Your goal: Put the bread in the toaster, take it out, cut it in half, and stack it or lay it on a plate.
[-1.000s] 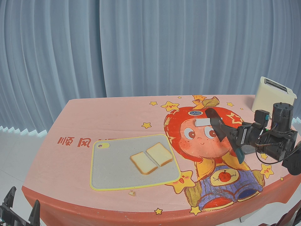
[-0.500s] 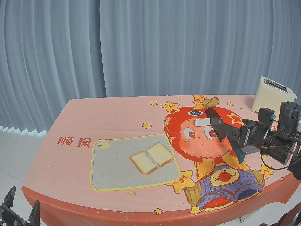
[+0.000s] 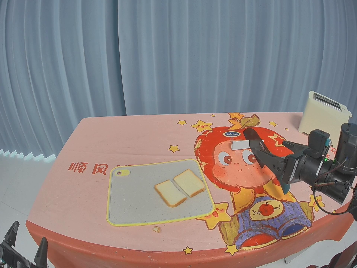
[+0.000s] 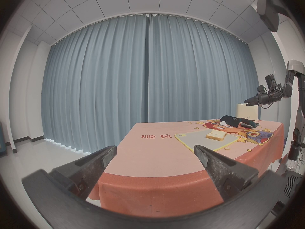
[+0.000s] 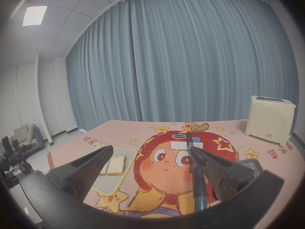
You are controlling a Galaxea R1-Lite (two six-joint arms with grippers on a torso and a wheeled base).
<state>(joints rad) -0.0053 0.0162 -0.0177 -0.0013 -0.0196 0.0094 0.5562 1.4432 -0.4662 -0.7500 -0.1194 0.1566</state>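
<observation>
Two toasted bread halves lie side by side on the grey, yellow-rimmed cutting board. A knife with a black blade and teal handle stands on its edge on the tablecloth, right of the board. My right gripper hovers open just right of the knife, holding nothing. From the right wrist I see the knife below the open jaws, with the bread farther off. My left gripper is open off the table's near left corner, with the bread far ahead of it. The cream toaster stands at the far right.
A small white block holds the knife blade upright. A crumb sits near the table's front edge, below the board. The tablecloth left of the board and behind it is bare. Curtains hang behind the table.
My right gripper has drawn back to the right, away from the knife. The knife and the bread halves have stayed where they were.
</observation>
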